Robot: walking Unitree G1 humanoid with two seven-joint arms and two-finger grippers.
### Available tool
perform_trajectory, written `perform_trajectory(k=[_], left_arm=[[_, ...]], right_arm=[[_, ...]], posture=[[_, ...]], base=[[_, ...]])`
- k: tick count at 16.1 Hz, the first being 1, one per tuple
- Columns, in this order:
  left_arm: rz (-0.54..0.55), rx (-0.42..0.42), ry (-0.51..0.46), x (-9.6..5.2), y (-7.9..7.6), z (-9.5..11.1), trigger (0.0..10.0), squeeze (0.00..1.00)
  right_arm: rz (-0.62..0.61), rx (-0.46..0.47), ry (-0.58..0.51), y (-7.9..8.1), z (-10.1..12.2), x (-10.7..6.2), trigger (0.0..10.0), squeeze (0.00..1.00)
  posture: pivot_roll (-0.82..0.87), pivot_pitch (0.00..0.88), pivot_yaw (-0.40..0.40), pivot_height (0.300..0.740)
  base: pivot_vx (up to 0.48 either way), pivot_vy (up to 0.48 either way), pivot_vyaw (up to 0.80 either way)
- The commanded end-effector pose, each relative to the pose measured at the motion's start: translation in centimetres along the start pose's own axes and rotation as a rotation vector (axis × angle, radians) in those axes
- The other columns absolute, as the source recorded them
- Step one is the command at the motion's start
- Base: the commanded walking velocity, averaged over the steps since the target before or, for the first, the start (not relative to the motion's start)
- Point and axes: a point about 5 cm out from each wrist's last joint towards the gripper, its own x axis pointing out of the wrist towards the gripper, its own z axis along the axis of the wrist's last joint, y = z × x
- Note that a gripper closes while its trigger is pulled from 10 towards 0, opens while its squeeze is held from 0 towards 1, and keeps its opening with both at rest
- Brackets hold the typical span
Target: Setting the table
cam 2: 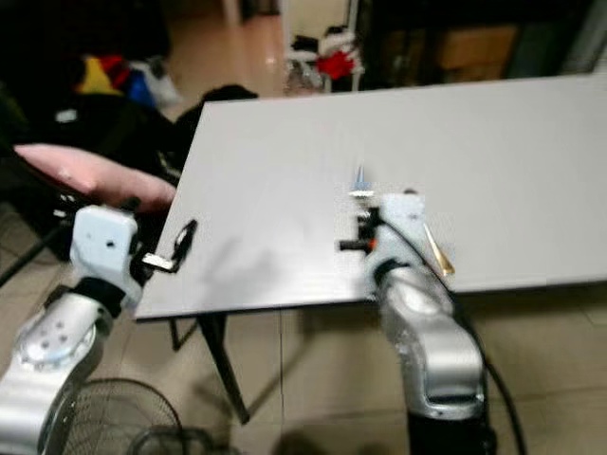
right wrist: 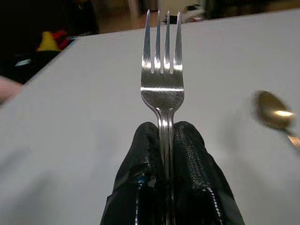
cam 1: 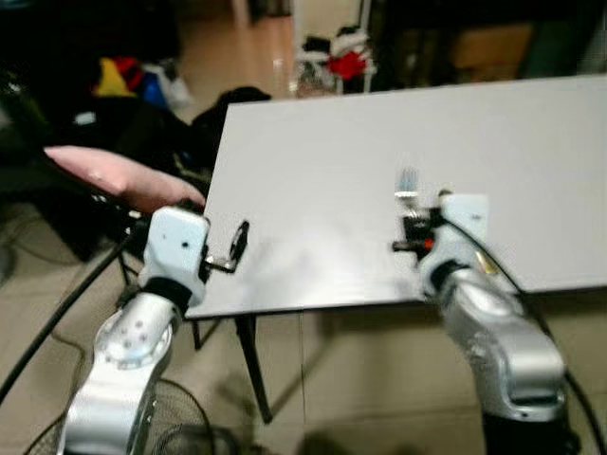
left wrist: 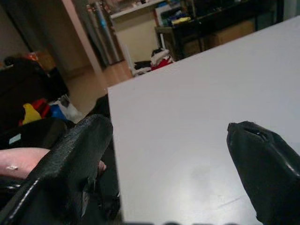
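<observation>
The fork [right wrist: 162,79] stands clamped by its handle between the two black fingers of the right gripper [right wrist: 165,140], tines pointing away from the wrist, above the near part of the white table [cam 1: 379,142]. In the head views the fork's tines [cam 1: 408,180] rise just over the right gripper, a little in from the table's near edge. A gold spoon [right wrist: 274,115] lies flat on the table just beside the fork, to the robot's right; its handle [cam 2: 436,251] shows past the right wrist. The left gripper [cam 1: 237,245] hangs at the table's near left corner with its fingers [left wrist: 75,164] spread wide and nothing between them. Off the table's left side lies a pink cushion [cam 1: 114,175]. Beyond the table's far edge, clothes [cam 1: 346,62] are heaped on a white rack. No writing or labels can be read anywhere.
</observation>
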Motion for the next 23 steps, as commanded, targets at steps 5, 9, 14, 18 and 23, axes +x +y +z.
perform_trajectory(k=[5, 9, 14, 18, 23], left_arm=[[-0.028, 0.004, 0.0, -0.1, -0.4, 0.2, 10.0, 0.0], [-0.034, 0.008, 0.007, 0.0, -0.6, 0.1, 10.0, 0.0], [-0.069, 0.009, 0.014, 0.1, -0.9, 0.1, 10.0, 0.0], [-0.015, -0.02, 0.006, 0.1, -0.2, 0.4, 10.0, 0.0], [-0.02, -0.048, -0.005, 0.5, -0.3, 0.5, 10.0, 0.0]], right_arm=[[-0.007, -0.046, 0.056, -0.6, 0.1, 1.1, 10.0, 0.0], [0.01, -0.054, 0.094, -0.3, 0.5, 3.0, 10.0, 0.0], [0.033, -0.139, 0.173, 0.5, 0.7, 7.1, 10.0, 0.0], [0.007, -0.067, 0.107, 0.3, 2.4, 7.4, 10.0, 0.0], [-0.033, -0.039, 0.058, -1.2, 1.9, 5.6, 10.0, 0.0]], posture=[[-0.06, 0.0, 0.097, 0.74], [-0.06, 0.0, 0.098, 0.74], [-0.06, 0.017, 0.101, 0.74], [-0.05, 0.024, 0.09, 0.74], [-0.07, 0.027, 0.104, 0.74]], base=[[0.0, 0.0, 0.0], [0.0, 0.0, 0.0], [0.0, 0.0, 0.0], [0.0, 0.0, 0.0], [0.0, 0.0, 0.0]])
